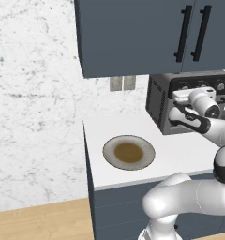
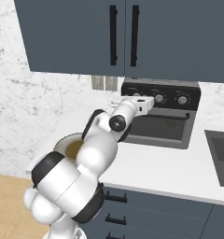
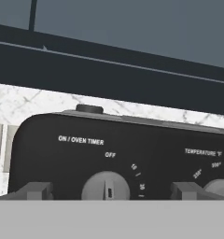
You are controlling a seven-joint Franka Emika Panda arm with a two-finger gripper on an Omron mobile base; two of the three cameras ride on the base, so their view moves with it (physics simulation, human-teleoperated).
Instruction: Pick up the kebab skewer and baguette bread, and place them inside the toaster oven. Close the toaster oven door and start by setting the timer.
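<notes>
Facing the toaster oven (image 2: 160, 114), the gripper (image 3: 109, 191) is standing wide, fingertips (image 3: 37, 190) straddling its timer knob (image 3: 106, 186), dead ahead.

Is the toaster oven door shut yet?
Shut: the toaster oven door stands upright against the toaster oven, handle at top.

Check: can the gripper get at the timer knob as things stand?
Probably yes. The gripper faces the toaster oven panel head-on, one finger either side of the timer knob, with nothing between.
</notes>
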